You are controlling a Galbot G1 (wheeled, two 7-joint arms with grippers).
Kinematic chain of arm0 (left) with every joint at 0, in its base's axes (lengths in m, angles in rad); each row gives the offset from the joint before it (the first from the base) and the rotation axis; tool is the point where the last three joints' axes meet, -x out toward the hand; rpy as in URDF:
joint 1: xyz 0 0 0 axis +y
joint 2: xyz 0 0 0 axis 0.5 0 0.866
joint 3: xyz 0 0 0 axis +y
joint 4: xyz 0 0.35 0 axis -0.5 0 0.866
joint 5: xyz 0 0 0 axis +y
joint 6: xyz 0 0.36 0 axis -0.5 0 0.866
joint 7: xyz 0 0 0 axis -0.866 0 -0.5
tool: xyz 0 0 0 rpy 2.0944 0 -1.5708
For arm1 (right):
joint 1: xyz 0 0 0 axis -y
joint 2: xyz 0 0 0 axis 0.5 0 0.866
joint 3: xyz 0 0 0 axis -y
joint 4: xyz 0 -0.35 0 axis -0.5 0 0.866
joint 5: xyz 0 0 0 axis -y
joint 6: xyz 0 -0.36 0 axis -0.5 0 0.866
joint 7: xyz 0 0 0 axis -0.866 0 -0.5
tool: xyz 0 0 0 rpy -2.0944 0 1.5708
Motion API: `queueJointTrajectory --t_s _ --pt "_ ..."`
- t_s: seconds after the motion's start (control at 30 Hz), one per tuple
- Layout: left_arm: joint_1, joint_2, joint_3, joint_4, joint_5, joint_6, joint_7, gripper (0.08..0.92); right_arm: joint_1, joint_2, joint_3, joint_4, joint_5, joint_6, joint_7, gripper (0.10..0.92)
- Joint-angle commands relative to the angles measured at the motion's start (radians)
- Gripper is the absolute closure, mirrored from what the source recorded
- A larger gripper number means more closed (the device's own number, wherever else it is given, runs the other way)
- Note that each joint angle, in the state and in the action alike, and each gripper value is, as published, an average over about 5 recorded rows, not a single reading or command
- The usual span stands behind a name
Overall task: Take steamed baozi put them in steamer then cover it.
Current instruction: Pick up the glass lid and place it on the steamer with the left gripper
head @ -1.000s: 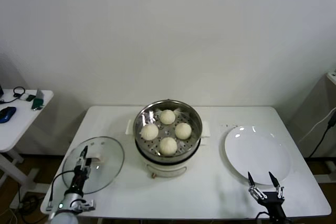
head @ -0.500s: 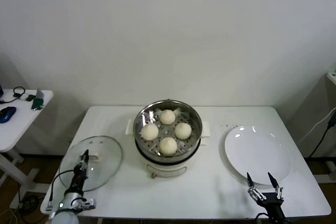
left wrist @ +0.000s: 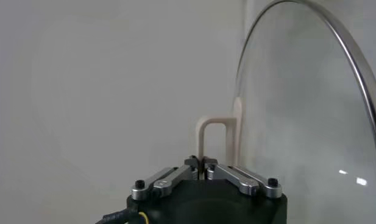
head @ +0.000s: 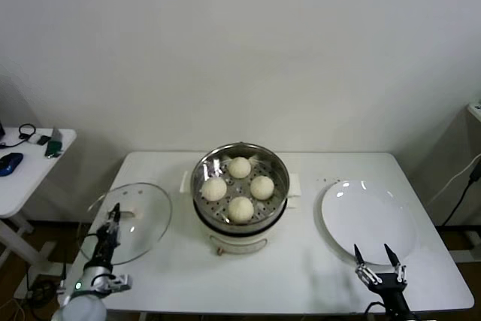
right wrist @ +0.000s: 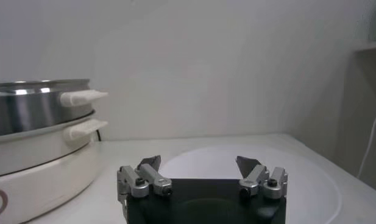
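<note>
Steamed baozi (head: 240, 188): 4, loaded in steamer (head: 240, 198). Cover (head: 129, 222): lifted, tilted, handle clamped by left tool (left wrist: 202, 164); covering outstanding. Right tool (head: 380, 268): empty, jaws spread, beside plate (head: 368, 220).

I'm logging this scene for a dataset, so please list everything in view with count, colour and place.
steamed baozi: four, cream-white, on the perforated tray inside the steamer.
steamer: one, shiny steel on a white base, table centre.
cover: one, clear glass with metal rim, held tilted above the table's left end.
plate: one, white, bare, table right.
table: one, white.
side table: one, white, far left, with small dark items.
left gripper: shut on the cover's cream handle.
right gripper: open, at the table's near right edge.
</note>
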Motion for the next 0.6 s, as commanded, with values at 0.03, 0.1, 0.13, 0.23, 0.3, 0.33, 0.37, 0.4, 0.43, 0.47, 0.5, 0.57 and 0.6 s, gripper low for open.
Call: queueJointTrajectory --t_s 0.03,0.1,0.13,0.23,0.3,0.33,0.37,0.4,0.43,0.47,0.5,0.57,0.6 --pt "0.027 0.162 0.017 -0.361 -0.231 0.257 0.181 0.87 0.002 -0.004 0.001 0.004 -0.001 0.001 0.0 0.203" --pt "0.009 0.209 0.035 -0.401 -0.286 0.334 0.194 0.87 0.004 -0.005 0.0 0.005 -0.003 0.002 0.001 0.203" --pt "-0.005 0.232 0.048 -0.42 -0.311 0.372 0.196 0.87 0.005 -0.005 0.0 0.004 -0.004 0.003 0.001 0.203" --pt "-0.06 0.287 0.096 -0.467 -0.36 0.48 0.197 0.87 0.008 -0.003 -0.001 0.005 -0.012 0.005 0.003 0.203" --pt "-0.101 0.318 0.143 -0.497 -0.374 0.553 0.201 0.87 0.009 -0.002 -0.002 0.006 -0.018 0.006 0.003 0.203" --pt "-0.12 0.331 0.171 -0.513 -0.376 0.584 0.205 0.87 0.01 -0.002 -0.002 0.007 -0.021 0.006 0.003 0.203" --pt "-0.14 0.344 0.201 -0.527 -0.377 0.618 0.211 0.87 0.011 -0.002 -0.001 0.008 -0.023 0.007 0.004 0.203" --pt "-0.161 0.356 0.235 -0.541 -0.377 0.652 0.219 0.87 0.013 -0.002 -0.001 0.009 -0.024 0.007 0.004 0.203" --pt "-0.181 0.366 0.271 -0.555 -0.376 0.681 0.228 0.87 0.014 -0.003 0.0 0.009 -0.026 0.007 0.005 0.203" --pt "-0.2 0.373 0.31 -0.565 -0.37 0.707 0.239 0.87 0.016 -0.003 0.001 0.01 -0.028 0.007 0.005 0.203" --pt "-0.226 0.38 0.352 -0.572 -0.361 0.734 0.251 0.87 0.018 -0.003 0.002 0.01 -0.029 0.008 0.005 0.203" --pt "-0.278 0.381 0.443 -0.579 -0.336 0.77 0.27 0.87 0.023 -0.003 0.003 0.008 -0.031 0.01 0.006 0.203" --pt "-0.309 0.376 0.488 -0.576 -0.318 0.782 0.279 0.87 0.026 -0.002 0.003 0.007 -0.032 0.011 0.006 0.203"
